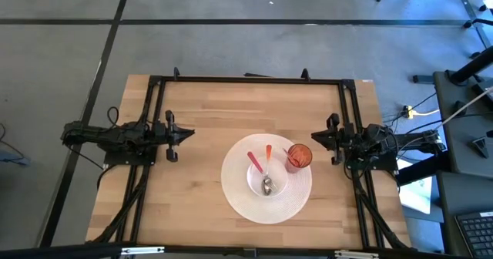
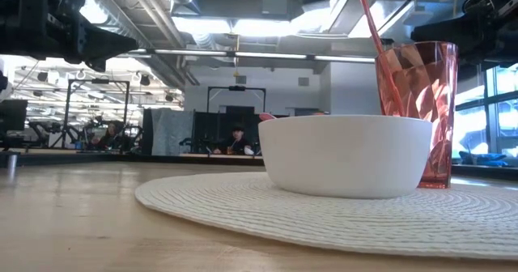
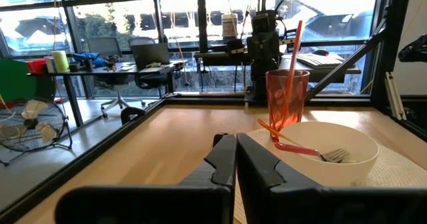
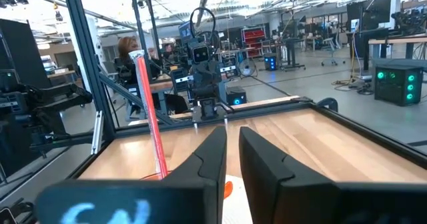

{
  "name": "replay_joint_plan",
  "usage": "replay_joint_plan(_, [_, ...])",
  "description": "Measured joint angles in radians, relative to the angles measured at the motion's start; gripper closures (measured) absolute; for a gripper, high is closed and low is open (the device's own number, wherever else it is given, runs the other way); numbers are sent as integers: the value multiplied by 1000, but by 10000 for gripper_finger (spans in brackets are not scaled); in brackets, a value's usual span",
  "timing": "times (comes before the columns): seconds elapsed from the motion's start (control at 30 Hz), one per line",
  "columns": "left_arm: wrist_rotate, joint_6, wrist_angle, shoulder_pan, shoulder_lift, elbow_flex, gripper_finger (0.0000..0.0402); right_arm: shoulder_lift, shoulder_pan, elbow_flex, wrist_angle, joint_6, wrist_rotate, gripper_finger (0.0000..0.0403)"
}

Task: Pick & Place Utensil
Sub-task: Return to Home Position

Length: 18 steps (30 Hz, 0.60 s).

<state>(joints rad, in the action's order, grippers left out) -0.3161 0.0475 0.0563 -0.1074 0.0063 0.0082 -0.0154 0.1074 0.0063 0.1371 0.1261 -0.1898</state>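
wooden table (image 1: 192, 112) | woven placemat (image 1: 239, 201), 6 o'clock | left gripper (image 1: 187, 133) 9 o'clock, right gripper (image 1: 314, 138) 3 o'clock, both narrow, empty | white bowl (image 1: 249, 180) on mat | red tumbler (image 1: 299, 157) at bowl's 2 o'clock, holds red straw (image 2: 368, 17) | orange spoon (image 1: 268, 155), pink fork (image 1: 254, 163) in bowl | placing done; arms look parked

The light wooden table (image 1: 200, 120) has a black frame (image 1: 246, 79) running along its edges. One round white woven mat (image 1: 235, 193) lies flat on it, right of the middle and closer to the edge at the bottom of the high view.
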Motion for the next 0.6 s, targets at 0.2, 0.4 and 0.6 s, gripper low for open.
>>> replay_joint_plan(0.2, [0, 0, 0, 0, 0, 0, 397, 0, 0, 0, 0, 0, 0, 359])
replay_joint_plan(0.4, [0, 0, 0, 0, 0, 0, 394, 0, 0, 1, 0, -1, 0, 359])
replay_joint_plan(0.6, [0, 0, 0, 0, 0, 0, 398, 0, 0, 1, 0, -2, 0, 359])
